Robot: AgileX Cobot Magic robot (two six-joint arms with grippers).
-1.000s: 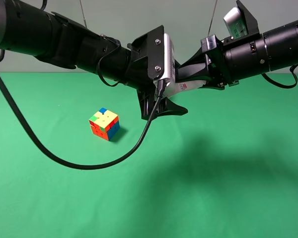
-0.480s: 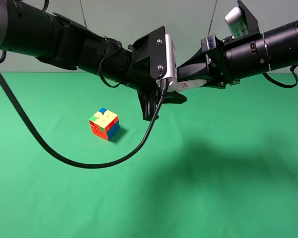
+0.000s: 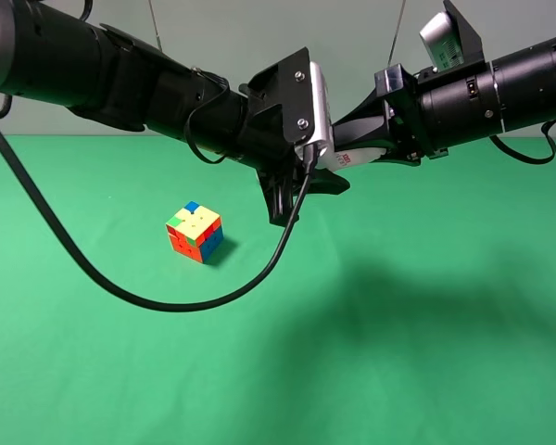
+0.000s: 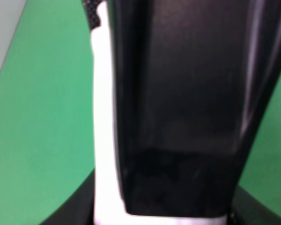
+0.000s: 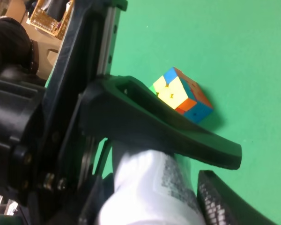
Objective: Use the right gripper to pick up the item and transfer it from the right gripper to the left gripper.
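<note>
Green cloth (image 3: 426, 371) covers the whole work surface, and its far edge meets a pale wall (image 3: 352, 37) behind both arms. On the near, left and right sides the cloth runs out of the ext. view.

Your bottle (image 3: 354, 158) is off the cloth, up in the air near the middle of the ext. view, just under that far edge line. Only a short white stretch with red print shows there. The right wrist cam shows more of its white body (image 5: 150, 187), and the left wrist cam shows a blurred white strip (image 4: 103, 140) beside a big dark shape.

Right gripper (image 3: 363, 141) comes in from the right and is clamped on the bottle, w/ a ribbed pad (image 5: 213, 197) against one side. Left gripper (image 3: 308, 192) comes in from the left and overlaps it. One curved black finger (image 5: 178, 136) lies across the bottle on the cube's side. The left jaws have closed on it.

Puzzle cube (image 3: 195, 232) sits on the cloth, lower and to the left, well apart from both claws. Loose black cable (image 3: 167, 309) droops from the left arm in a long loop, passing in front of the cube. Cloth below and right of the grippers carries only their shadow.
</note>
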